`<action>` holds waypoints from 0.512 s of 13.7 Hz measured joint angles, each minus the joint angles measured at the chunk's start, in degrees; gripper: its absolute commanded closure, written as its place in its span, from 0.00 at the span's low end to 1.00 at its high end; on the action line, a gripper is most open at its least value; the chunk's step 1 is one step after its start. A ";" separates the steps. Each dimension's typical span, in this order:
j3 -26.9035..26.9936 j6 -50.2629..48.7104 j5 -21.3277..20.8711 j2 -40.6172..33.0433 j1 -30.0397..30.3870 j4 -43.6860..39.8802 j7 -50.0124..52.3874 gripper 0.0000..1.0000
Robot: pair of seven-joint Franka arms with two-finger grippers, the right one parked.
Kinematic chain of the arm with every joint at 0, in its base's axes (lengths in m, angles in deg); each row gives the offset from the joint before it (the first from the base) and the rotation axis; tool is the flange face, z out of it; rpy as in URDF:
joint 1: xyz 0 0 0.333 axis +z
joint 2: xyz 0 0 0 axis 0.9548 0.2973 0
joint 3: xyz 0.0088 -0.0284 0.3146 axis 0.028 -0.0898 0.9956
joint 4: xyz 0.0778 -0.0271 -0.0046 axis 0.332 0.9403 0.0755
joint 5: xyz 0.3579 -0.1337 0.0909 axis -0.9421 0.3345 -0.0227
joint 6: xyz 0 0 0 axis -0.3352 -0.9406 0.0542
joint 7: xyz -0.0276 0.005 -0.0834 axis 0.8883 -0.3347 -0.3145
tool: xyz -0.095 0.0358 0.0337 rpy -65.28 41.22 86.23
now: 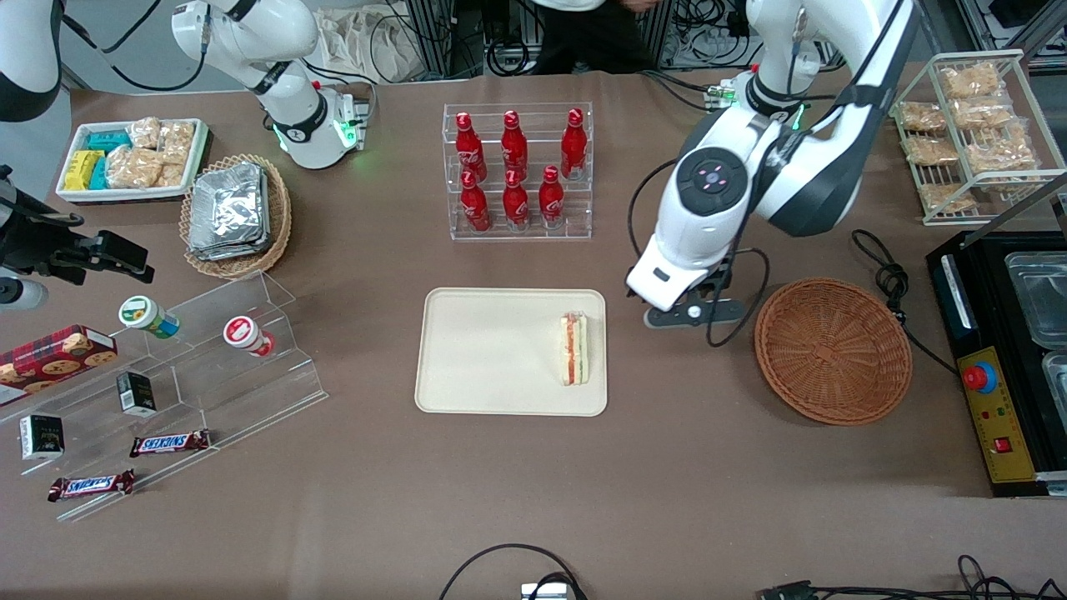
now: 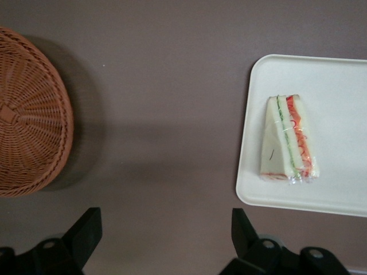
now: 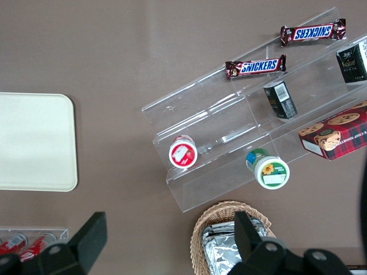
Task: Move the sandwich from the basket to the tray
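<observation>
Sandwich [image 1: 574,348] wedge lies on smooth tray [image 1: 467,379] — hand [image 2: 166,240] spread, empty, near woven basket [image 1: 832,351].

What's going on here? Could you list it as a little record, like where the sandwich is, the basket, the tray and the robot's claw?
sandwich: lying on the tray, near its edge toward the basket
tray: cream, flat on the table, holds only the sandwich
basket: round wicker, nothing in it
gripper: open, holding nothing, above bare table between basket and tray
task state: sandwich appears delivered
</observation>
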 measured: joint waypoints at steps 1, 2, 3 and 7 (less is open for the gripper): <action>0.05 -1.10 1.37 -1.12 1.45 0.12 -2.59 0.00; 0.12 -2.27 2.32 -2.15 3.06 0.16 -5.17 0.00; 0.18 -3.43 2.65 -3.10 4.82 0.18 -7.68 0.00; 0.40 -7.80 3.15 -6.31 11.40 0.20 -17.05 0.00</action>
